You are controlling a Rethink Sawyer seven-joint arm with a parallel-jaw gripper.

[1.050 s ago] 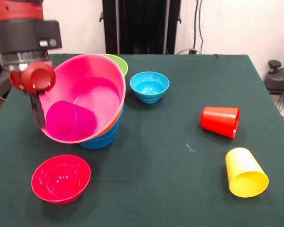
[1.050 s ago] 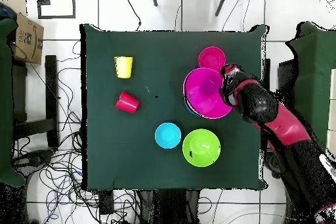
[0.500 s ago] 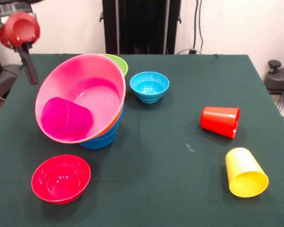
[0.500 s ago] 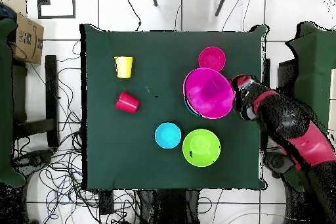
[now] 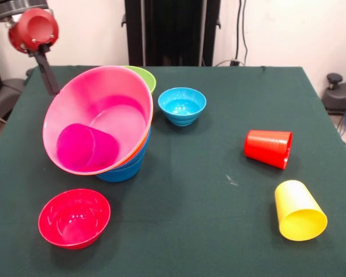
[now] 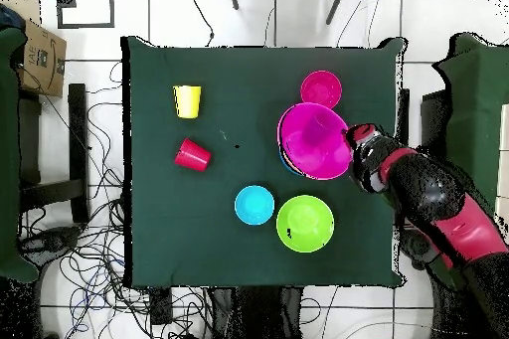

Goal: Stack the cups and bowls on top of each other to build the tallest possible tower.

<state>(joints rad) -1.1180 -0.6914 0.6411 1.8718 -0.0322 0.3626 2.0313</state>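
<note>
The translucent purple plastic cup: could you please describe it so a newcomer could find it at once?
Find the tilted tower of nested bowls. Its top one, the large glossy pink plastic bowl, holds the translucent purple plastic cup lying on its side. The other cups lie on the cloth.

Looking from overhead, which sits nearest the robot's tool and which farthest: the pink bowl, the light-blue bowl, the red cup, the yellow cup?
Measured from the tool:
1. Pink bowl, right beside it.
2. Light-blue bowl, mid-table.
3. Red cup, farther across.
4. Yellow cup, toward the far corner.

Bright, even light; soft shadows, glossy glare on bowls (image 5: 98, 121).
</note>
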